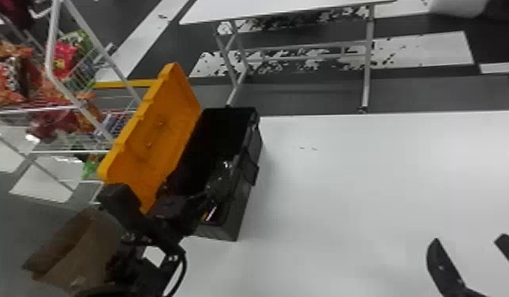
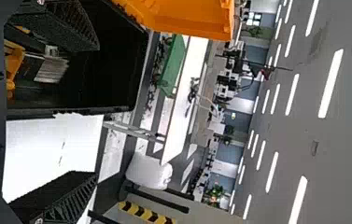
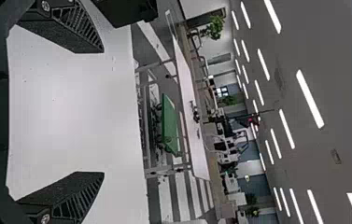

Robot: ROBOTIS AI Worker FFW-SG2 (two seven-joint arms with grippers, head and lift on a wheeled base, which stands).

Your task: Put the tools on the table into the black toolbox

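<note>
Tools [image 2: 15,63] lie inside black toolbox [image 1: 241,205], left claw [image 2: 95,111] nearer, fingers spread at its near end; right claw [image 1: 470,237], fingers also apart, well right of toolbox, over table [image 1: 363,177].

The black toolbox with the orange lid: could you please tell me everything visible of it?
The black, plastic-looking toolbox stands upright on the white table, its orange lid swung open to the robot's left. A black latch sits on its right wall. An orange item lies inside. The open left gripper is at its near end; contact is unclear.
</note>
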